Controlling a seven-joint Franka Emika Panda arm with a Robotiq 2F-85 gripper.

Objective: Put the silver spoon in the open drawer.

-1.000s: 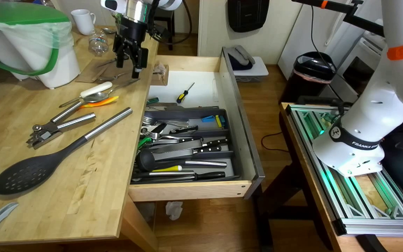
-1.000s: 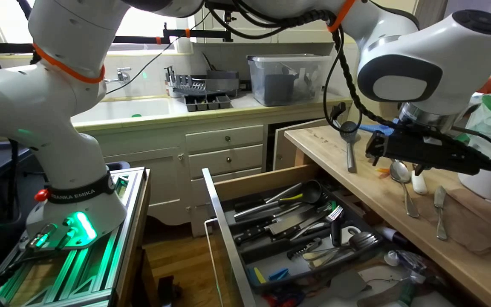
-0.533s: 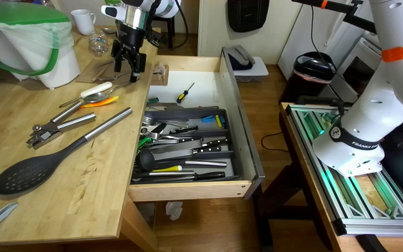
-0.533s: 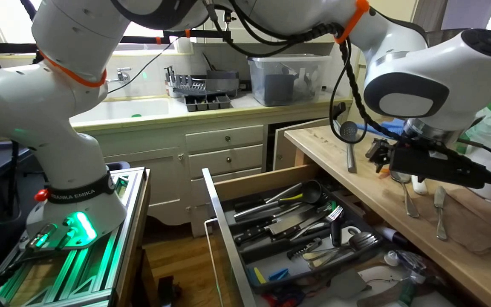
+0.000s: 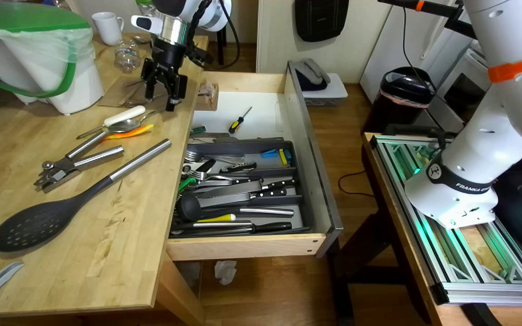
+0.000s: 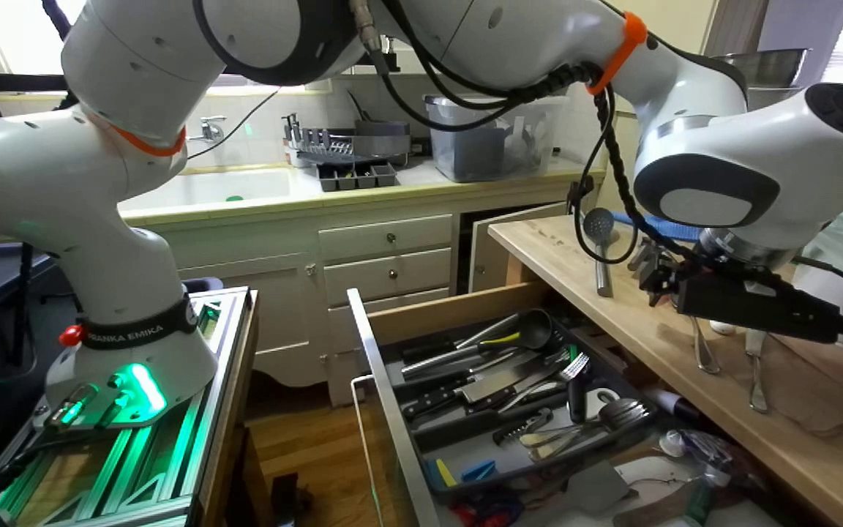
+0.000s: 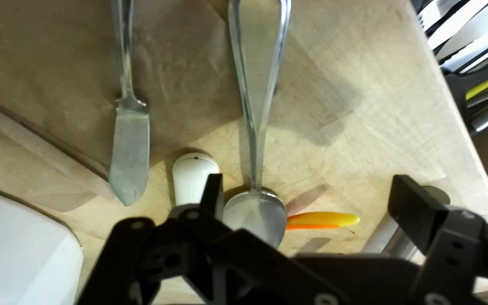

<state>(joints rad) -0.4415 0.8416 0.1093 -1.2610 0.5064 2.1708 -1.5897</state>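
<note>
On wooden table (image 5: 129, 262), silver spoon (image 7: 257, 135) just lying there, open drawer (image 5: 243, 246) right alongside. White handle (image 7: 193, 176) near one side of spoon's bowl, yellow-orange thing (image 7: 322, 219) poking out other side, can't tell what it is. Gripper (image 7: 311, 203) hanging above, jaws spread wide, totally let go. Butter knife (image 7: 129, 156) near spoon too, black slotted spoon (image 5: 81, 199) farther off, dark tray (image 5: 243, 147) in drawer pretty crammed.

arm (image 6: 538, 36): outstretched, bent | gripper (image 7: 306, 192): pointing down | fingers (image 7: 417, 216): spread wide apart
</note>
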